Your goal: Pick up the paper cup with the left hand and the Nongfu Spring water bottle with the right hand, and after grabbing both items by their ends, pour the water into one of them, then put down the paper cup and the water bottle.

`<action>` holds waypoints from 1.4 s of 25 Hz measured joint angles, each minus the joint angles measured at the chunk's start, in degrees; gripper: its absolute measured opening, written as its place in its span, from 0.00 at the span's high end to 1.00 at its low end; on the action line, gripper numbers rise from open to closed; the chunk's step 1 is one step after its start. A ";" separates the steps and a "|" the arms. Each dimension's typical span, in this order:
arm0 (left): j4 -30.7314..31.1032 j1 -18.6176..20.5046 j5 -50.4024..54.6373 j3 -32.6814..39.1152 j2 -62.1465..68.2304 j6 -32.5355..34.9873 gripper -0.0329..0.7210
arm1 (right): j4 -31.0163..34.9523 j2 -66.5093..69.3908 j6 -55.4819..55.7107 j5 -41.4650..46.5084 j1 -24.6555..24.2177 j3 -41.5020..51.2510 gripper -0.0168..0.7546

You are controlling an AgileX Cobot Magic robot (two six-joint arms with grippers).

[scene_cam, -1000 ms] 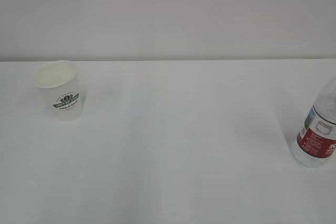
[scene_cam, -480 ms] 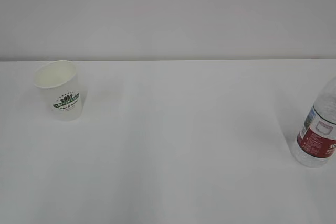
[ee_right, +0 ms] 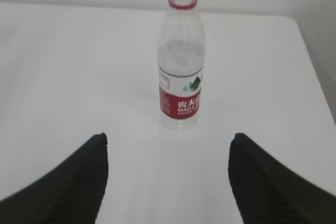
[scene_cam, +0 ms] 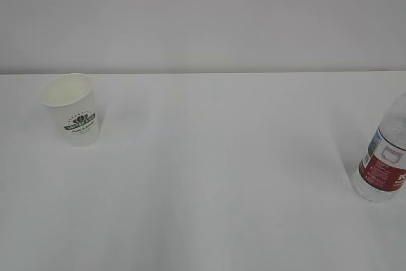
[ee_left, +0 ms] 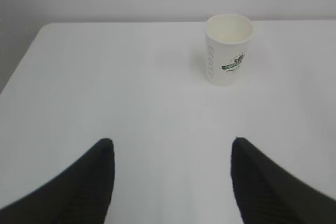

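A plain white bench filled the lower field. Directly behind its far edge rose a bare, pale grey wall. Lighting was soft and even, casting only faint shadows on the bench.

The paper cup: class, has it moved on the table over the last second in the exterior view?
No. The paper cup stands upright in the same spot, equally far below the table's back edge and equally far from the Nongfu Spring water bottle.

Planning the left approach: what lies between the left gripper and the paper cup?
Only bare table separates left gripper from paper cup, per left wrist view.
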 joint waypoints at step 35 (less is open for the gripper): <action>0.36 0.00 -47.36 -0.12 30.00 0.22 0.28 | 0.09 22.17 -0.09 -37.29 0.00 -0.73 0.28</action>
